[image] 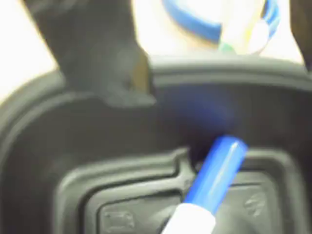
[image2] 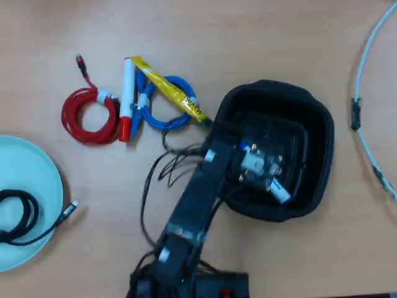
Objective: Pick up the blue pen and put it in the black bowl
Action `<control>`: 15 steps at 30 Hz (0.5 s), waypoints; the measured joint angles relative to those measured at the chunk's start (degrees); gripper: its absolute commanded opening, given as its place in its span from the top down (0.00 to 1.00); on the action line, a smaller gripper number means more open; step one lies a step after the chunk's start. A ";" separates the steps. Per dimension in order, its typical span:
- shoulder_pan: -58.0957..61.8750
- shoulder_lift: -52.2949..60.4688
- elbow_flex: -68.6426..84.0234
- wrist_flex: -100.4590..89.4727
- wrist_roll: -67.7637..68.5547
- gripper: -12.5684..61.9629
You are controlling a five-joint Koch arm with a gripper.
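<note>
The black bowl (image: 44, 146) fills the wrist view; in the overhead view it (image2: 317, 127) sits right of centre. The blue pen (image: 217, 170) lies inside it on the ridged base, its blue cap pointing at the far wall and its white barrel running off the bottom edge. In the overhead view the pen (image2: 280, 191) lies slantwise in the bowl, partly under the arm. My gripper (image: 219, 80) hangs over the bowl (image2: 251, 158), with one black finger (image: 97, 53) at the upper left and a dark edge at the far right. It is open and apart from the pen.
Beyond the bowl's far rim lie a blue cable coil (image2: 162, 105), a yellow pen (image2: 170, 92), a white marker with a red cap (image2: 127, 99) and a red cable coil (image2: 90, 115). A turquoise plate (image2: 31, 186) holds a black cable at the left. A pale cable (image2: 366, 124) runs along the right.
</note>
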 measured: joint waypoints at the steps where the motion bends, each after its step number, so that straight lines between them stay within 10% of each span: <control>1: -0.26 3.34 1.23 0.26 0.44 0.36; 15: -19.60 21.53 27.07 -5.89 2.81 0.36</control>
